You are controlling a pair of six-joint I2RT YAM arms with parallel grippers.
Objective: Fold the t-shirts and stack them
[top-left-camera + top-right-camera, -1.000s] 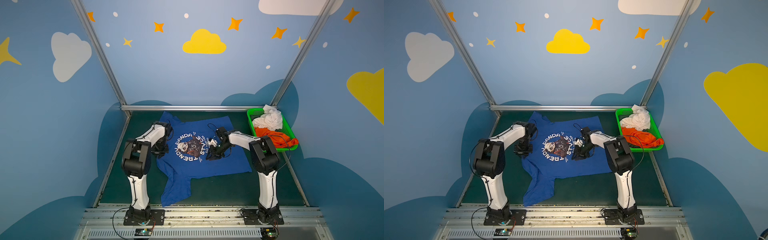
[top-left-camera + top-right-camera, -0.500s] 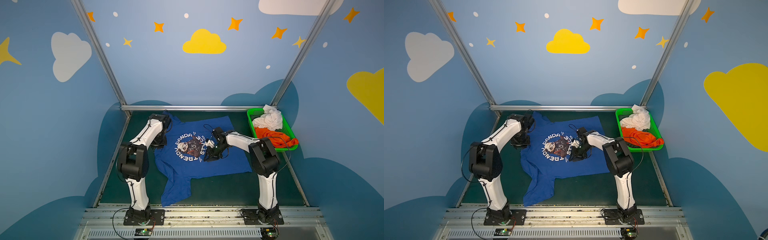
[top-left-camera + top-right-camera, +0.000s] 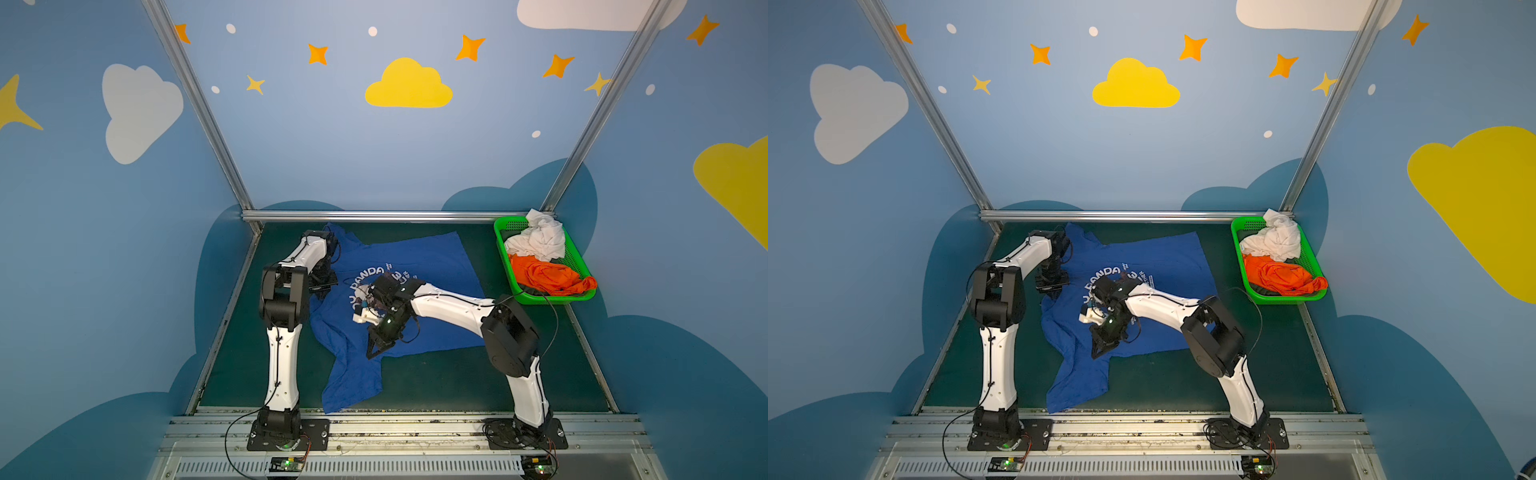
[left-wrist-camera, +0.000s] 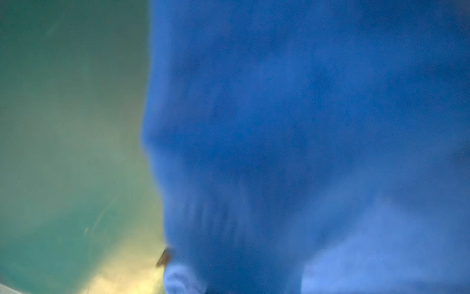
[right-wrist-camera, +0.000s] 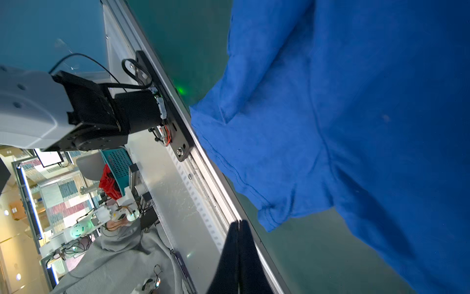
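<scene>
A royal-blue t-shirt (image 3: 432, 266) (image 3: 1167, 266) lies spread print-up on the green table, one sleeve trailing toward the front rail. My left gripper (image 3: 322, 293) (image 3: 1054, 293) is down at the shirt's left edge. In the left wrist view blurred blue cloth (image 4: 305, 127) hides the jaws. My right gripper (image 3: 372, 352) (image 3: 1096, 353) hovers over the shirt's front hem, shut and empty. In the right wrist view its black fingers (image 5: 229, 254) press together beside the hem (image 5: 356, 127). A white t-shirt (image 3: 538, 241) (image 3: 1275, 241) and an orange t-shirt (image 3: 548, 276) (image 3: 1283, 276) lie crumpled in the basket.
The green mesh basket (image 3: 508, 272) (image 3: 1241, 266) stands at the back right corner. A metal rail (image 3: 374, 415) borders the table's front and a metal bar (image 3: 374, 215) its back. Blue walls close both sides. The left arm's base (image 5: 114, 114) shows in the right wrist view.
My right gripper has left the print, swung toward the shirt's front hem and shut. My left gripper has shifted a little along the shirt's left edge, where the cloth now bunches.
</scene>
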